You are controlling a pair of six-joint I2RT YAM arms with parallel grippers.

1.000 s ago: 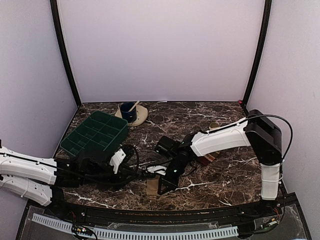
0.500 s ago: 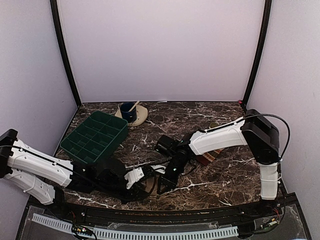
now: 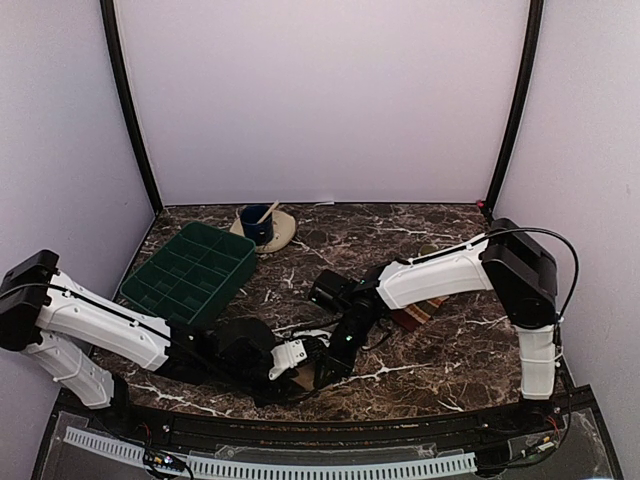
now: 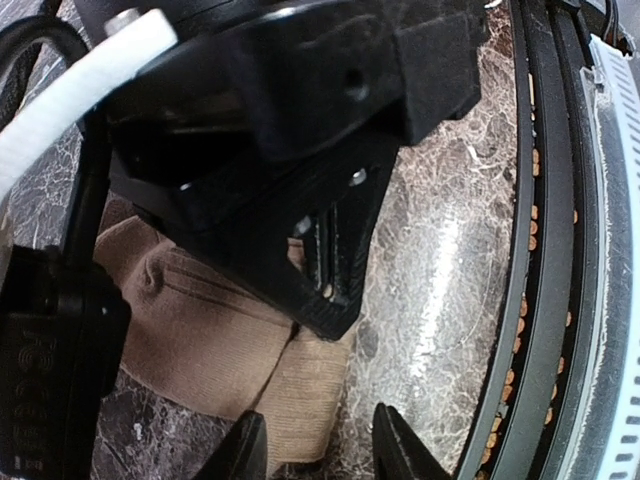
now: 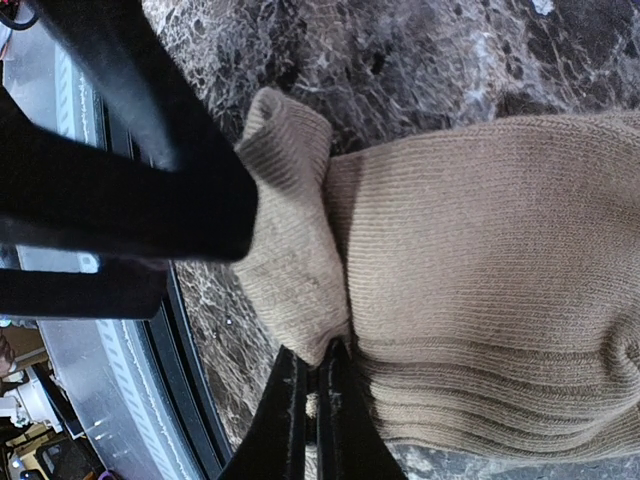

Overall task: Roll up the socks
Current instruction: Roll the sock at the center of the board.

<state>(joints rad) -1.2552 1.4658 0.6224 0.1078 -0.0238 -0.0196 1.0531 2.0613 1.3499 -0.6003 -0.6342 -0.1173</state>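
Note:
The plain tan sock (image 5: 480,270) lies folded on the marble near the table's front edge. It also shows in the left wrist view (image 4: 220,340) and is mostly hidden under both grippers in the top view (image 3: 303,379). My right gripper (image 5: 315,400) is shut, pinching an edge fold of the tan sock; from above it sits at the sock (image 3: 326,370). My left gripper (image 4: 320,452) is open, its fingertips (image 4: 245,450) at the sock's end, right beside the right gripper (image 4: 300,150). The striped sock (image 3: 418,316) lies partly under the right arm.
A green compartment tray (image 3: 190,272) stands at the left. A blue cup (image 3: 257,224) on a tan plate sits at the back. A small tan object (image 3: 428,250) lies at the right. The black front rail (image 4: 545,250) runs close to both grippers.
My left arm has swung right and forward, bringing its gripper up to the tan sock beside the right gripper. The right gripper has stayed on the sock.

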